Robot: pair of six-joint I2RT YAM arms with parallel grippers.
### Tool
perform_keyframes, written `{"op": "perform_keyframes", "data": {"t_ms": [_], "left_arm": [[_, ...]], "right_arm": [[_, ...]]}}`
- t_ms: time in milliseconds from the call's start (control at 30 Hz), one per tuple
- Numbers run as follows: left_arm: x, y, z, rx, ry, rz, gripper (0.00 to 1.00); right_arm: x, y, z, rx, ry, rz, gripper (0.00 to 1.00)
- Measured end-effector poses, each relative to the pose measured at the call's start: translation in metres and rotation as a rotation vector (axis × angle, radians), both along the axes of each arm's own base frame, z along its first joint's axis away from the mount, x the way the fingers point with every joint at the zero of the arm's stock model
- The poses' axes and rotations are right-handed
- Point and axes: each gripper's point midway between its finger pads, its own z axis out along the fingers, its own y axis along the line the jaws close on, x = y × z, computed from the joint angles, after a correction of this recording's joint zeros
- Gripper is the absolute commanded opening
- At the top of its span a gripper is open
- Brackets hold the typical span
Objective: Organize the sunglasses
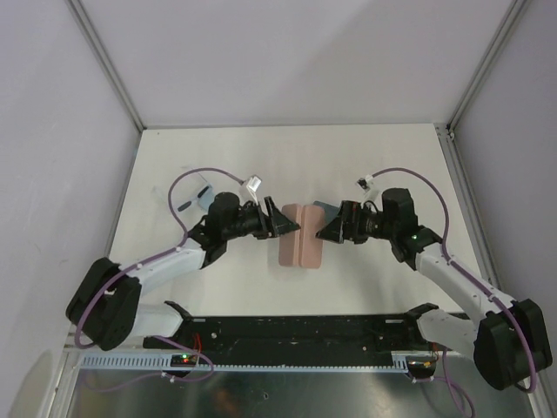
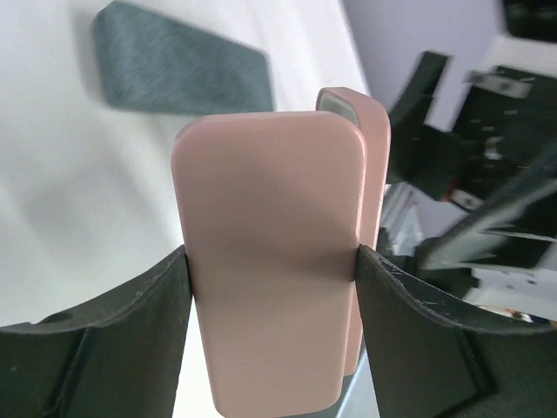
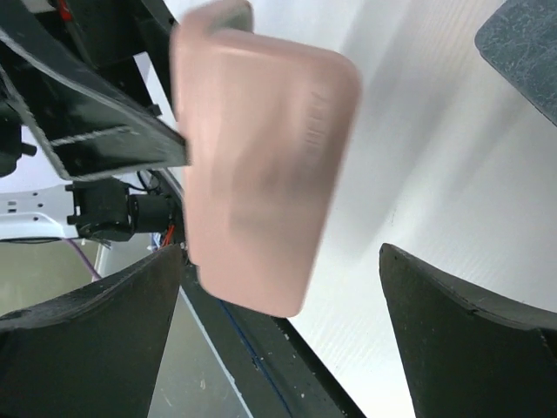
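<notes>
While the left arm was tied up with a case, the only sunglasses [image 1: 190, 200] we could spot sat at the far left of the desk [image 1: 261, 157]. They showed as a small pale-and-dark shape, well apart from both end effectors. They lay left of the left end effector [image 1: 283, 219], out behind its wrist, so the left arm was clearly the nearer one. They were too small for us to call their long axis or say which pair. We didn't see the second pair and couldn't tell if it was inside a case.

The left end effector was clamped across the pink case [image 1: 301, 248], fingers [image 2: 113, 331] pressed on both long edges. The case sat mid-desk with its long axis running near-to-far, crossways to both arms. It looked hinged open to us, one pink half beside the other.

The right end effector [image 1: 326, 228] had its jaws wide apart at the case's right edge, gripping nothing. The grey case [image 1: 324, 206] lay just beyond it.

Our read: the pick turns on the left arm letting go and swinging back left. The desk was flat, white and smooth, with free room around the sunglasses and the side wall close on their left.
</notes>
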Motion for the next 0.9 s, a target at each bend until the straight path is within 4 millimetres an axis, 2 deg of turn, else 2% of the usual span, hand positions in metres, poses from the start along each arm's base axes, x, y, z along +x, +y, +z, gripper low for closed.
{"op": "perform_keyframes", "data": {"t_ms": [167,267,333,467,533,567,667,733,767,833,900], "left_arm": [[-0.005,0.001,0.05,-0.143,-0.052,-0.031,0.31],[-0.011,-0.001,0.067,-0.199,-0.062,-0.059,0.31],[-0.014,-0.003,0.075,-0.227,-0.058,-0.079,0.31],[-0.019,-0.006,0.082,-0.259,-0.044,-0.104,0.31],[-0.02,-0.006,0.083,-0.267,-0.039,-0.108,0.31],[-0.021,-0.006,0.085,-0.273,-0.036,-0.111,0.34],[-0.024,-0.008,0.093,-0.299,-0.049,-0.13,0.63],[-0.021,-0.005,0.093,-0.297,-0.057,-0.123,0.86],[-0.021,-0.005,0.094,-0.302,-0.059,-0.123,0.93],[-0.019,-0.002,0.097,-0.311,-0.061,-0.112,0.98],[-0.017,0.003,0.096,-0.315,-0.06,-0.094,0.99]], "right_arm": [[-0.008,-0.002,0.013,0.082,-0.033,0.054,0.99],[-0.015,0.004,0.028,0.154,-0.059,0.099,0.95],[-0.019,0.008,0.04,0.212,-0.08,0.128,0.87],[-0.025,0.014,0.064,0.313,-0.111,0.176,0.62],[-0.028,0.016,0.075,0.352,-0.124,0.195,0.43],[-0.029,0.017,0.08,0.366,-0.13,0.201,0.35],[-0.031,0.018,0.086,0.397,-0.111,0.206,0.08],[-0.034,0.019,0.094,0.421,-0.111,0.213,0.02],[-0.035,0.019,0.095,0.426,-0.109,0.214,0.01],[-0.035,0.02,0.096,0.43,-0.113,0.215,0.0],[-0.035,0.02,0.095,0.428,-0.104,0.214,0.0]]}}
